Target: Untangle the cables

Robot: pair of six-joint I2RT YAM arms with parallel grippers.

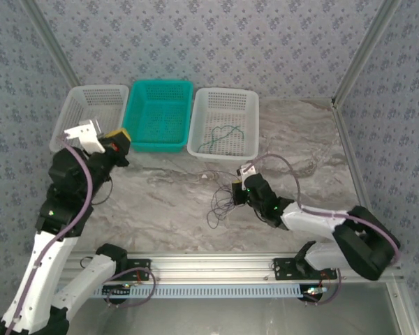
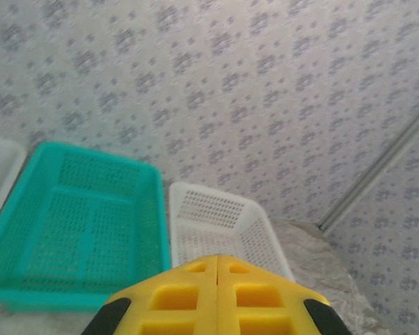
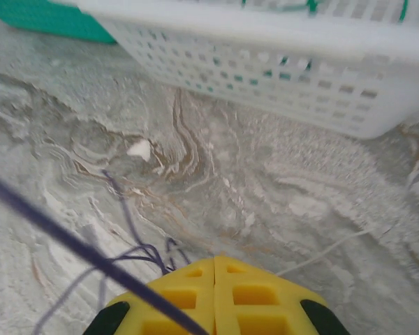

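With my right gripper (image 1: 237, 193) pinched together at their far-right end, the cables (image 3: 70, 239) trail near-left, well apart from my closed left gripper (image 1: 119, 137).

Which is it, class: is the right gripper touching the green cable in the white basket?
Apart. The top view shows the green cable inside the white basket, while the right gripper is over the table, outside the basket's near wall.

No text, label, brand, number or sign can be read on any surface in these views.
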